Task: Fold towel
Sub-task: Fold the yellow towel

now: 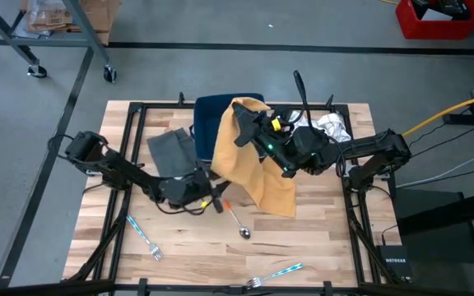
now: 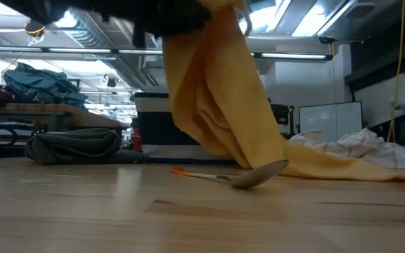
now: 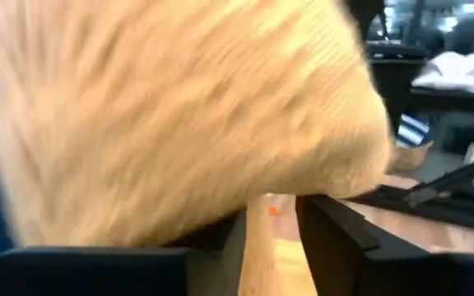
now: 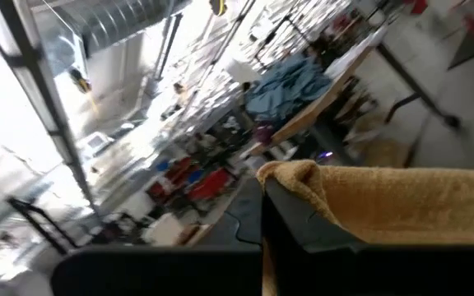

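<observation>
A yellow towel (image 1: 257, 168) hangs from my right gripper (image 1: 243, 117), which is shut on its upper part above the table's middle. The towel's lower end (image 2: 343, 169) lies on the table. My left gripper (image 1: 215, 196) stands low at the towel's left hanging edge. In the left wrist view its fingers are apart, with bare wood showing in the gap (image 3: 274, 226) and the towel (image 3: 179, 115) filling the picture right above them. My right gripper holds the towel by a bunched top edge (image 4: 295, 174), which curls over the dark finger (image 4: 303, 226); how many layers, I cannot tell. The towel hangs slack below it, lower end on the table. My left gripper: I cannot tell whether its fingers touch the hanging edge (image 3: 319, 185).
A navy bin stands behind the towel, a folded grey towel (image 1: 171, 150) to its left and a white cloth (image 1: 333, 127) at the far right. A spoon (image 1: 239, 222) and two forks (image 1: 144, 236) (image 1: 274, 275) lie on the near half of the table.
</observation>
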